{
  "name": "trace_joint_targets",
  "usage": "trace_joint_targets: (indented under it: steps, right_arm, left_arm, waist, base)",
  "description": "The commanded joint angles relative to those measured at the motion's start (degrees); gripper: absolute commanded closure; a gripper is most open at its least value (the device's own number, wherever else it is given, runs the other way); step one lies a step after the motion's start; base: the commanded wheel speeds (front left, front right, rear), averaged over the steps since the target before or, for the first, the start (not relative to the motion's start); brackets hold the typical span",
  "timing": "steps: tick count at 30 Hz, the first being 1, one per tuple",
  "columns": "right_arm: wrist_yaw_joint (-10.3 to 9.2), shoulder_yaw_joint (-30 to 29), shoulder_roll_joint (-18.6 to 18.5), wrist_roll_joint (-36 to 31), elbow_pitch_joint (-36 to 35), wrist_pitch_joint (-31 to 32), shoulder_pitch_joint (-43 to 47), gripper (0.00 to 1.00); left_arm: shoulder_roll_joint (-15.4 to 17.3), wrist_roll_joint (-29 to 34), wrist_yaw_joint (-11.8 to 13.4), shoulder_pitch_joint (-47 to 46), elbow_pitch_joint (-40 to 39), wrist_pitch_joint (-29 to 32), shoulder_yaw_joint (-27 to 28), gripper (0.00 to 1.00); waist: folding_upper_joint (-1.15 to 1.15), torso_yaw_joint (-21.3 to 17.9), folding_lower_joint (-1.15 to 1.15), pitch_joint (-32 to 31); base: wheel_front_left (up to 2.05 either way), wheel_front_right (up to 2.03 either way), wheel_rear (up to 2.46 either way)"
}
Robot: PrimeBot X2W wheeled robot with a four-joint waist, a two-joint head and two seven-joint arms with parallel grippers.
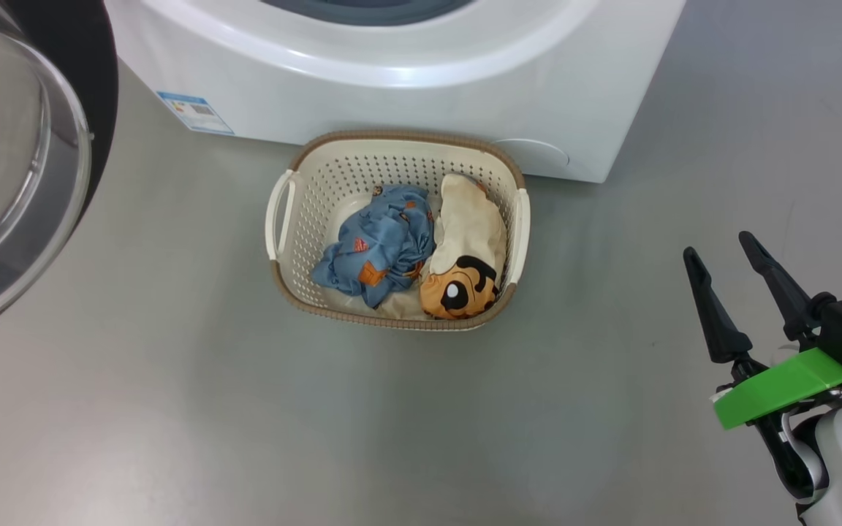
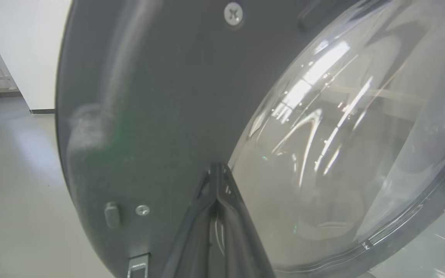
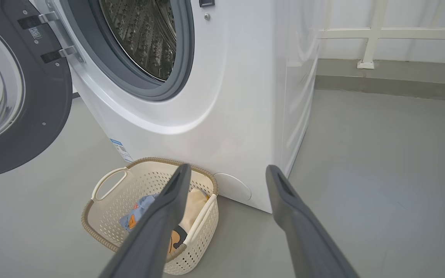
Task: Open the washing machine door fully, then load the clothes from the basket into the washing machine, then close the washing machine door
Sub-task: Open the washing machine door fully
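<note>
Below my head camera, on the floor (image 1: 172,409), the basket (image 1: 340,179) sits just in front of the washer (image 1: 392,95). The blue garment (image 1: 381,248) lies in its left half and the cream garment (image 1: 468,234) in its right, the two touching. The door (image 1: 12,168) stands open at the left edge. My right end effector (image 1: 718,245) hangs at the lower right, fingers apart and empty, well apart from the basket.

Along my left wrist, my left end effector (image 2: 217,168) has its fingers pressed together with nothing between them. The tips sit at the door's inner face, where dark rim meets glass. They look to be touching it, though I cannot be sure from so close.

Along my right wrist, the two fingers stand wide apart above the floor. Past them the washer's mouth is open, drum (image 3: 141,34) and gasket (image 3: 185,58) exposed. The door hangs open at the left, and the basket sits below, both garments inside.
</note>
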Motion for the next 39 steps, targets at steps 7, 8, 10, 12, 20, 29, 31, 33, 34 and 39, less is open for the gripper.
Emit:
trace_joint_targets:
  steps: [7,8,10,12,20,29,31,33,34,39]
  right_arm:
    - [0.09,1.5,0.6,-0.5,-0.6,-0.7,1.6,0.00]
    - [0.09,1.6,0.8,-0.4,-0.6,-0.7,1.9,0.00]
    - [0.09,1.6,1.0,-0.2,-0.4,-0.7,2.6,0.00]
    - [0.09,1.5,1.2,-0.1,-0.3,-0.7,3.4,0.00]
    - [0.09,0.9,2.1,0.7,-0.1,-0.7,7.2,0.00]
    - [0.09,0.1,3.2,1.0,-0.8,-0.7,10.0,0.00]
    - [0.09,-0.1,3.3,1.0,-0.9,-0.7,10.4,0.00]
    - [0.09,-0.3,3.3,1.0,-0.9,-0.7,10.7,0.00]
    - [0.09,-0.3,3.3,1.0,-0.9,-0.7,10.7,0.00]
    - [0.09,-0.5,3.4,1.2,-0.9,-0.7,11.5,0.00]
  left_arm:
    - [3.3,1.2,-1.9,2.2,-1.9,-0.3,1.6,1.00]
    - [3.0,1.1,-2.2,2.8,-2.2,-0.3,1.7,1.00]
    - [2.2,1.1,-2.9,4.1,-2.7,-0.3,1.6,1.00]
    - [1.4,1.1,-3.4,5.5,-3.5,-0.3,1.4,1.00]
    - [-2.7,-0.9,-4.3,12.3,-8.5,-0.3,-2.2,1.00]
    - [-7.8,-8.8,-4.3,24.4,-20.7,-0.3,-12.9,0.57]
    - [-8.7,-9.8,-4.3,26.8,-23.2,-0.3,-14.9,0.42]
    - [-9.3,-10.5,-4.3,29.1,-25.4,-0.3,-16.8,0.20]
    - [-9.3,-10.5,-4.3,29.1,-25.4,-0.3,-16.8,0.20]
    - [-10.5,-11.6,-4.3,32.9,-28.9,-0.3,-20.2,0.00]
  waist:
    - [0.00,0.2,0.00,-4.1]
    - [0.00,0.2,0.00,-4.8]
    - [0.00,0.2,0.00,-6.2]
    - [0.00,0.3,0.00,-7.6]
    - [0.00,0.7,0.00,-12.8]
    - [0.00,-1.2,0.00,-16.8]
    - [0.00,-2.0,0.00,-17.3]
    - [0.00,-2.8,0.00,-17.7]
    - [0.00,-2.8,0.00,-17.7]
    - [0.00,-5.1,0.00,-18.4]
  base:
    - [0.00,0.00,0.00]
    - [0.00,0.00,0.00]
    - [0.00,0.00,0.00]
    - [0.00,0.00,0.00]
    - [0.00,0.00,0.00]
    - [0.00,0.00,0.00]
    - [0.00,0.00,0.00]
    - [0.00,0.00,0.00]
    - [0.00,0.00,0.00]
    - [0.00,0.00,0.00]
